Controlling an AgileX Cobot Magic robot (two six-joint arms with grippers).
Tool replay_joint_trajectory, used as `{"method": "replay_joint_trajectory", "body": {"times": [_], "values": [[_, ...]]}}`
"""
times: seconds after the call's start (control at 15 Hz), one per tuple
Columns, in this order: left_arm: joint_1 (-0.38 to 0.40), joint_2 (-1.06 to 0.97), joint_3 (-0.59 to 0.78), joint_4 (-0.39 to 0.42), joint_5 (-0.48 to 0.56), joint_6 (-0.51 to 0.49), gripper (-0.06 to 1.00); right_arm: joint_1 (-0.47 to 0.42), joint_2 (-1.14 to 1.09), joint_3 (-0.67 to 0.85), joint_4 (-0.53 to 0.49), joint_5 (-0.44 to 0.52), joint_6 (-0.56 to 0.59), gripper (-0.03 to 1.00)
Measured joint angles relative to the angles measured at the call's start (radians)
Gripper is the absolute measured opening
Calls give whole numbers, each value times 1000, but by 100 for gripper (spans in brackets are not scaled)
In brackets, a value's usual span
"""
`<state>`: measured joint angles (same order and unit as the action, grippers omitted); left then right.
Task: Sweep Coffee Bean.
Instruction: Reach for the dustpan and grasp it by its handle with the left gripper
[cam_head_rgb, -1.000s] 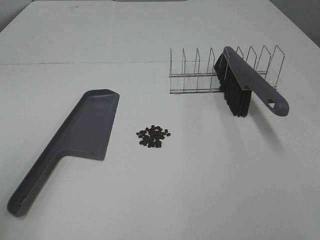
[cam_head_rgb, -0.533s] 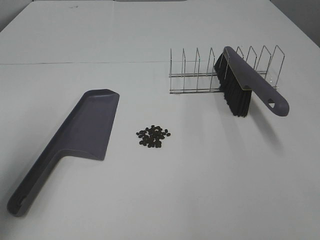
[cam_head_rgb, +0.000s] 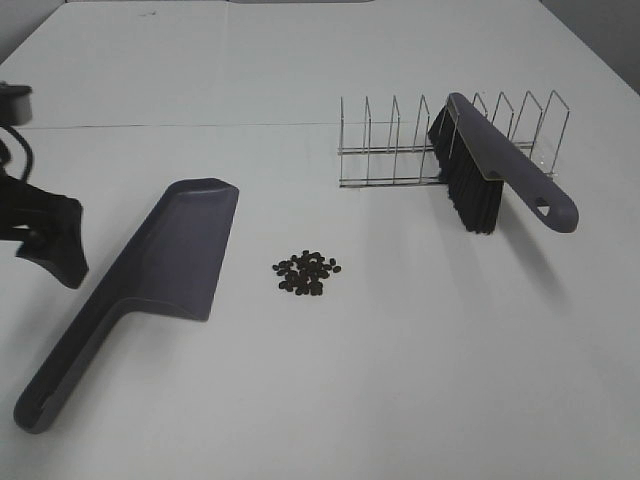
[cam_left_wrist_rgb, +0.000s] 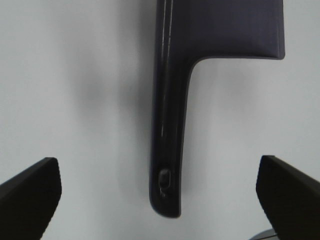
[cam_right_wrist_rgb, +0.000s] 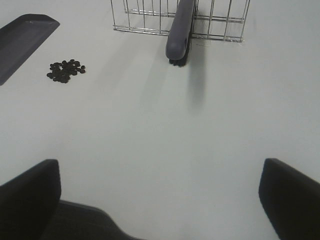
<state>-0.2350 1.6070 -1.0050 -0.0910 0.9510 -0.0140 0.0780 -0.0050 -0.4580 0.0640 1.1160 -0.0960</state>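
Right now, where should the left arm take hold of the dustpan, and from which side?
Probably by the long narrow handle of the dustpan, coming straight down from above. It lies flat on the table, and the handle looks slim enough to fit between the open fingers of the left gripper. The pan end is far wider.
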Motion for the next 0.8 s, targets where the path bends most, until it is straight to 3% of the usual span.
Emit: {"method": "replay_joint_trajectory", "body": {"times": [0.2,0.8], "values": [[-53,148,-1,15,-86,-1,99,0,0,0,0,0,0,98],[-56,368,-2,18,-261,-1,96,0,0,0,0,0,0,98]]}}
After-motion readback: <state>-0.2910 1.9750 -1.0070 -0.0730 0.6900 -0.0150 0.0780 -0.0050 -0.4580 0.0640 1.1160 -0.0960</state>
